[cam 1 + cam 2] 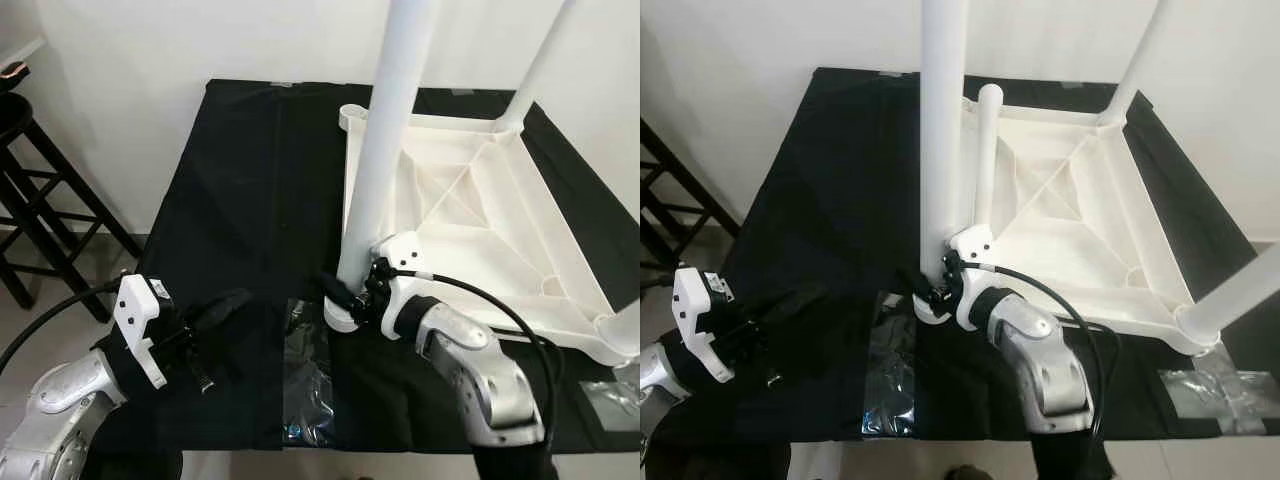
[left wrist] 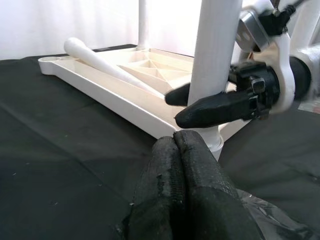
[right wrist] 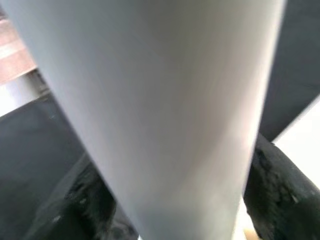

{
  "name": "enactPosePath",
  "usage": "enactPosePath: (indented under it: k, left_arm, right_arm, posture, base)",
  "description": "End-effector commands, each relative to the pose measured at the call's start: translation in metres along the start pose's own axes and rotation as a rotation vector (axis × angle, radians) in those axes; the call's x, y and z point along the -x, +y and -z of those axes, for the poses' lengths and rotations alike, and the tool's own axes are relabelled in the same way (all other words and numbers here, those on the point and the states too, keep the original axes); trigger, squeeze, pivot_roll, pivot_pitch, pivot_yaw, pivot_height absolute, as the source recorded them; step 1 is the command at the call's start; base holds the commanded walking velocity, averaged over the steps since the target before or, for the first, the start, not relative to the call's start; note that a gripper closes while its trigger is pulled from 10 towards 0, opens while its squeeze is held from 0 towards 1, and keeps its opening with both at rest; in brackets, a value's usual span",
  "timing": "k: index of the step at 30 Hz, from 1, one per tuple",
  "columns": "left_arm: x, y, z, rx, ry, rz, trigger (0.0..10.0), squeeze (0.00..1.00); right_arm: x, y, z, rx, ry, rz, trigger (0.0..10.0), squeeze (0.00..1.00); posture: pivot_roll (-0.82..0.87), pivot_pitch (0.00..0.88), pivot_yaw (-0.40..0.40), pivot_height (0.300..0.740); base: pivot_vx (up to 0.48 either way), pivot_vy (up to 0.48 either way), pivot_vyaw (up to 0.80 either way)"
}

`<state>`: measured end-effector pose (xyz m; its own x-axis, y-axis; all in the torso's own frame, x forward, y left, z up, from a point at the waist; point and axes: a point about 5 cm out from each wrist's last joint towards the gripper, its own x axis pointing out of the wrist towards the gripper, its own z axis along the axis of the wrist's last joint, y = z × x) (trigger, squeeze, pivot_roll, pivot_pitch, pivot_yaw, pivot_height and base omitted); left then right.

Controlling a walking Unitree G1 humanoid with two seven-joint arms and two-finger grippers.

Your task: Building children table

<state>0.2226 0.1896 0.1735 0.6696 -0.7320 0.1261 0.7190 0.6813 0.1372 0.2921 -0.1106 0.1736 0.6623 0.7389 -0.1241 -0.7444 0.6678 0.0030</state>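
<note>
A white children's table top (image 1: 470, 200) lies upside down on a black cloth. A white leg (image 1: 390, 130) stands upright in its near left corner. My right gripper (image 1: 340, 290) is shut on the base of that leg, one black finger (image 2: 215, 107) crossing in front of it. Two more legs stand at the far right corner (image 1: 535, 70) and the near right corner (image 1: 1240, 290). A loose leg (image 1: 985, 150) lies inside the top. My left gripper (image 1: 228, 306) rests low over the cloth to the left, shut with nothing in it, its fingertips (image 2: 192, 145) pressed together.
A crumpled clear plastic bag (image 1: 305, 370) lies on the cloth between my arms, and another (image 1: 615, 395) at the near right edge. A black wooden stool (image 1: 30, 190) stands on the floor to the left. A white wall runs behind the table.
</note>
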Motion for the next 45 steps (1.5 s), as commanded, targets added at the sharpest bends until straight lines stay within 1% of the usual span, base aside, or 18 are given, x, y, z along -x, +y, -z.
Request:
enactPosePath:
  k: [1, 2, 3, 4, 16, 17, 19, 20, 29, 35, 36, 37, 38, 40, 41, 42, 43, 45]
  left_arm:
    - [0.001, -0.001, 0.002, 0.005, 0.015, 0.005, 10.0, 0.0]
    - [0.001, -0.001, 0.002, 0.005, 0.015, 0.005, 10.0, 0.0]
    - [0.001, -0.001, 0.002, 0.006, 0.016, 0.005, 10.0, 0.0]
    - [0.001, -0.001, 0.002, 0.006, 0.017, 0.006, 10.0, 0.0]
    - [0.001, -0.001, 0.004, 0.008, 0.026, 0.008, 10.0, 0.0]
    - [0.001, -0.001, 0.004, 0.008, 0.027, 0.008, 10.0, 0.0]
    - [0.001, -0.001, 0.004, 0.007, 0.028, 0.009, 10.0, 0.0]
    - [0.0, -0.001, 0.004, 0.008, 0.028, 0.008, 10.0, 0.0]
    - [0.0, -0.001, 0.004, 0.011, 0.021, 0.006, 10.0, 0.0]
    - [0.001, -0.002, 0.002, 0.011, 0.019, 0.006, 10.0, 0.0]
    - [0.001, -0.002, 0.002, 0.011, 0.019, 0.006, 10.0, 0.0]
    - [0.002, -0.001, 0.001, 0.01, 0.019, 0.006, 10.0, 0.0]
    - [0.002, -0.001, 0.001, 0.01, 0.019, 0.006, 10.0, 0.0]
    - [0.004, 0.0, -0.001, 0.008, 0.019, 0.004, 10.0, 0.0]
    - [0.004, 0.0, -0.001, 0.008, 0.019, 0.004, 10.0, 0.0]
    - [0.005, 0.001, -0.001, 0.008, 0.02, 0.005, 10.0, 0.0]
    - [0.005, 0.001, -0.001, 0.008, 0.02, 0.005, 10.0, 0.0]
    - [0.005, 0.002, -0.001, 0.007, 0.024, 0.008, 10.0, 0.0]
  right_arm:
    - [0.001, -0.002, -0.01, 0.033, -0.044, -0.083, 10.0, 1.0]
    - [0.001, -0.002, -0.01, 0.033, -0.044, -0.083, 10.0, 1.0]
    - [0.003, -0.006, -0.018, 0.068, -0.062, -0.171, 10.0, 0.74]
    - [0.004, -0.012, -0.024, 0.12, -0.06, -0.254, 10.0, 0.0]
    - [-0.007, -0.05, -0.055, 0.163, -0.031, -0.542, 9.9, 0.0]
    - [-0.007, -0.054, -0.059, 0.153, -0.034, -0.572, 2.9, 0.0]
    - [-0.007, -0.056, -0.061, 0.147, -0.036, -0.596, 2.9, 0.0]
    - [-0.006, -0.059, -0.064, 0.13, -0.034, -0.63, 0.0, 0.0]
    - [0.001, -0.066, -0.05, 0.106, 0.007, -0.695, 0.0, 0.0]
    - [0.006, -0.043, -0.014, 0.119, 0.075, -0.608, 0.0, 0.0]
    - [0.008, -0.034, -0.004, 0.121, 0.094, -0.582, 0.0, 0.0]
    - [-0.001, -0.013, 0.021, 0.06, 0.139, -0.372, 0.0, 0.0]
    - [-0.001, -0.013, 0.021, 0.06, 0.139, -0.372, 0.0, 0.0]
    - [-0.004, 0.009, 0.044, -0.003, 0.181, -0.031, 0.0, 0.0]
    - [-0.004, 0.009, 0.044, -0.003, 0.181, -0.031, 0.0, 0.0]
    - [-0.002, 0.012, 0.041, -0.058, 0.111, 0.212, 0.0, 0.0]
    - [-0.002, 0.012, 0.041, -0.058, 0.111, 0.212, 0.0, 0.0]
    - [0.01, 0.004, 0.034, -0.081, 0.053, 0.436, 0.0, 0.0]
  posture:
    - [0.07, 0.141, -0.054, 0.74]
    - [0.07, 0.141, -0.054, 0.74]
    - [0.08, 0.138, -0.053, 0.74]
    - [0.08, 0.135, -0.052, 0.74]
    - [0.11, 0.129, -0.045, 0.74]
    - [0.11, 0.13, -0.045, 0.74]
    - [0.11, 0.13, -0.045, 0.74]
    - [0.11, 0.131, -0.045, 0.74]
    - [0.1, 0.139, -0.049, 0.74]
    - [0.1, 0.151, -0.051, 0.74]
    - [0.1, 0.151, -0.051, 0.74]
    - [0.09, 0.168, -0.053, 0.74]
    - [0.09, 0.168, -0.053, 0.74]
    - [0.08, 0.175, -0.046, 0.74]
    - [0.08, 0.175, -0.046, 0.74]
    - [0.08, 0.182, -0.043, 0.74]
    - [0.08, 0.182, -0.043, 0.74]
    - [0.08, 0.179, -0.04, 0.74]
  base:
    - [0.0, 0.0, 0.0]
    - [0.0, 0.0, 0.0]
    - [0.0, 0.0, 0.0]
    - [0.0, 0.0, 0.0]
    - [0.0, 0.0, 0.0]
    - [0.0, 0.0, 0.0]
    - [0.0, 0.0, 0.0]
    - [0.0, 0.0, 0.0]
    - [0.0, 0.0, 0.0]
    - [0.0, 0.0, 0.0]
    - [0.0, 0.0, 0.0]
    - [0.0, 0.0, 0.0]
    - [0.0, 0.0, 0.0]
    - [0.0, 0.0, 0.0]
    - [0.0, 0.0, 0.0]
    - [0.0, 0.0, 0.0]
    - [0.0, 0.0, 0.0]
    - [0.0, 0.0, 0.0]
